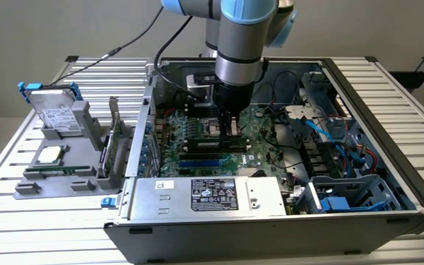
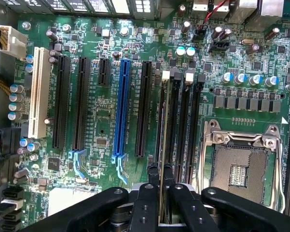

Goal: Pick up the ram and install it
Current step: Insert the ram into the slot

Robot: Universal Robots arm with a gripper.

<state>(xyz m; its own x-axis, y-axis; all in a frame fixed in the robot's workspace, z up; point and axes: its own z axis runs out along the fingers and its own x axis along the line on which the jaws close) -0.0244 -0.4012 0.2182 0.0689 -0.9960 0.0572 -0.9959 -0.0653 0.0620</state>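
An open computer case (image 1: pixel 271 243) lies on a slatted table (image 1: pixel 42 232), its green motherboard (image 2: pixel 101 125) showing a blue slot (image 2: pixel 121 106) and an empty processor socket (image 2: pixel 239 169). Beside it, a grey fixture (image 1: pixel 31 189) carries a silver processor chip (image 1: pixel 51 155) and a hard drive (image 1: pixel 56 113).

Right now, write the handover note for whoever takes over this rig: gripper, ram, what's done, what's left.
Gripper: shut on the ram, reaching down inside the open computer case.
Ram: held on edge and lined up along the memory slots, between the black expansion slot and the empty processor socket.
Done: the ram is picked up and brought to the slots.
Left: seating is not confirmed. I cannot tell whether the ram is pressed home, and the gripper has not let go.
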